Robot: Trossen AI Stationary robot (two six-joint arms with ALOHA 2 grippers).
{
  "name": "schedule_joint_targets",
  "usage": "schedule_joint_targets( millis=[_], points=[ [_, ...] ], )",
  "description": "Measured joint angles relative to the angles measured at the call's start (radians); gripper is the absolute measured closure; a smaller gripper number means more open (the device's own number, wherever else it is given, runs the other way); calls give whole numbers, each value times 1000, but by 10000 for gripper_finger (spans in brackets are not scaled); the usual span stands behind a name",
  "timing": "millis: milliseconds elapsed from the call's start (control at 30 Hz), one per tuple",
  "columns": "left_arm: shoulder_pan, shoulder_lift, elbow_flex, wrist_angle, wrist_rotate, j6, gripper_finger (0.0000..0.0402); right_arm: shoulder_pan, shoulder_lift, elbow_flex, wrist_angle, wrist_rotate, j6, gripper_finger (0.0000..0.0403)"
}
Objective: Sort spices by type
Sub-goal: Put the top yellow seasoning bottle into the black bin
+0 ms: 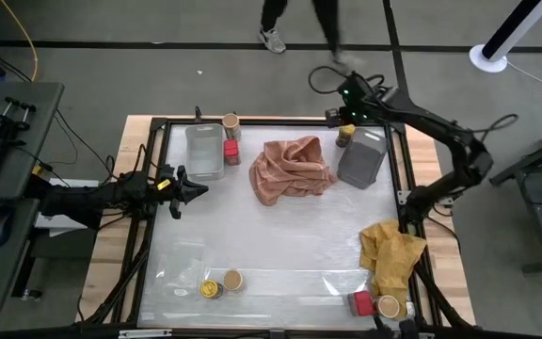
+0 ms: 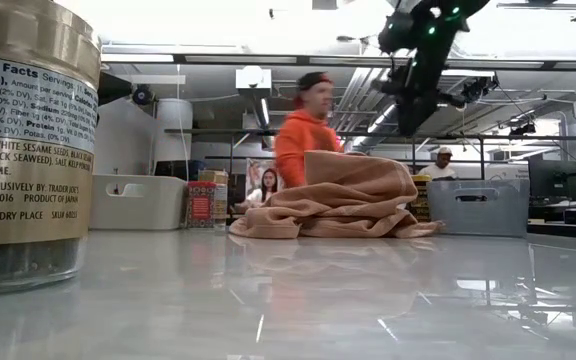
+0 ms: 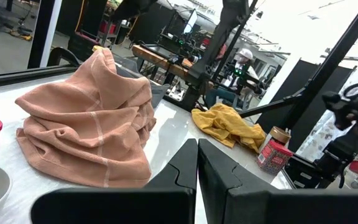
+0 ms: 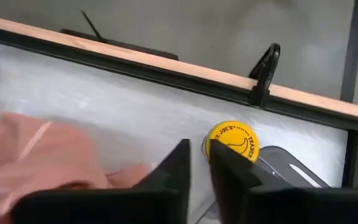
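Observation:
The spices stand in small groups. At the far edge a tan-lidded jar (image 1: 231, 124) and a red box (image 1: 231, 151) stand beside the clear tray (image 1: 204, 151). A yellow-lidded jar (image 4: 232, 142) stands by the grey tray (image 1: 362, 156). Two jars (image 1: 222, 283) stand near the front edge. A red box (image 1: 362, 302) and a jar (image 1: 389, 306) stand at the front right. My right gripper (image 4: 199, 163) hovers above the far edge close to the yellow-lidded jar, slightly open, nothing between its fingers. My left gripper (image 1: 192, 188) waits shut at the table's left.
A crumpled pink cloth (image 1: 291, 168) lies mid-table toward the far side. A yellow cloth (image 1: 391, 250) lies at the right. A black frame (image 1: 149, 217) rims the table. In the low view a large jar (image 2: 28, 150) stands close in front, and people show beyond the table.

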Motion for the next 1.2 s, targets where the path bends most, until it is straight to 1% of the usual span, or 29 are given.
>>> schedule_joint_targets(
  millis=[133, 267, 333, 433, 533, 767, 867, 1000, 1200],
  points=[
    [0, 0, 0, 0, 0, 0, 401, -26, 66, 24, -10, -14, 22, 249],
    [0, 0, 0, 0, 0, 0, 401, -47, 117, 29, -66, 7, 25, 161],
    [0, 0, 0, 0, 0, 0, 401, -62, 133, 30, -72, 1, 44, 126],
    [0, 0, 0, 0, 0, 1, 401, -86, 155, 30, -70, -4, 60, 94],
    [0, 0, 0, 0, 0, 0, 401, -110, 177, 30, -67, -4, 50, 83],
    [0, 0, 0, 0, 0, 0, 401, -145, 237, 30, -53, -27, 33, 81],
    [0, 0, 0, 0, 0, 0, 401, -150, 266, 30, -47, -47, 21, 81],
    [0, 0, 0, 0, 0, 0, 401, -152, 300, 30, -48, -104, -3, 81],
    [0, 0, 0, 0, 0, 1, 401, -151, 325, 30, -47, -108, -30, 81]
  ],
)
